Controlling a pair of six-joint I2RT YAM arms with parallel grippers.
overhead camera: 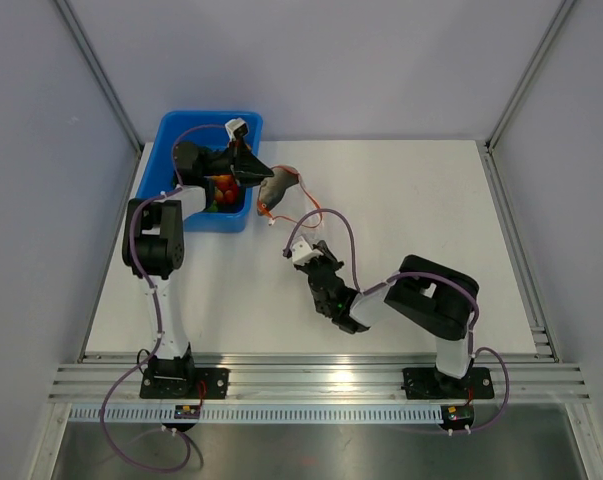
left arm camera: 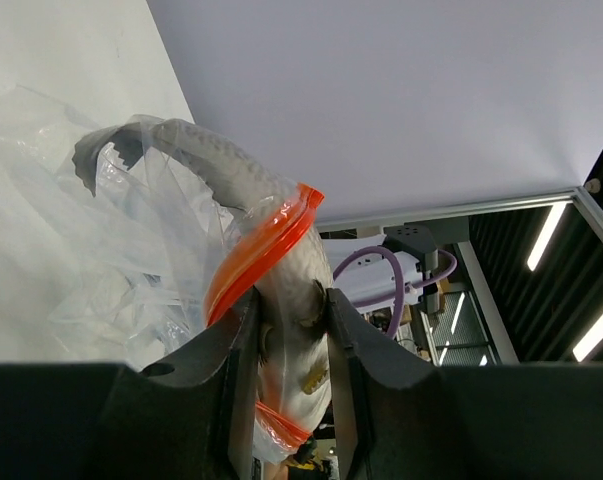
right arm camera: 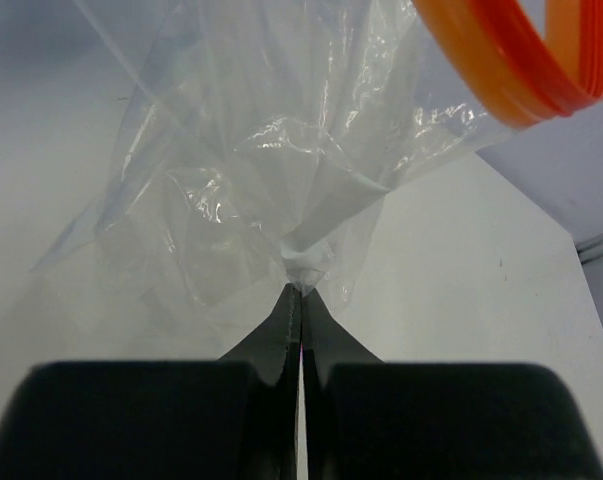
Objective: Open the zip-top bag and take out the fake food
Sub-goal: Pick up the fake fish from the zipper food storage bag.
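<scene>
Clear crinkled plastic stretched between two pincers over the white desk [overhead camera: 431,200].
In the right wrist view, the right pincer [right arm camera: 299,290] has its jaws pressed together on a fold of the zip-top bag [right arm camera: 271,170], with the orange zip strip [right arm camera: 511,70] above. The left wrist view shows the left pincer [left arm camera: 291,300] clamped narrowly on the grey fish [left arm camera: 221,160], which the strip rings at the bag's mouth. From overhead, the bag is just beside the blue tub's [overhead camera: 191,130] right edge. Other fake food [overhead camera: 222,190] lies inside the tub, and bare desk spreads to the right.
</scene>
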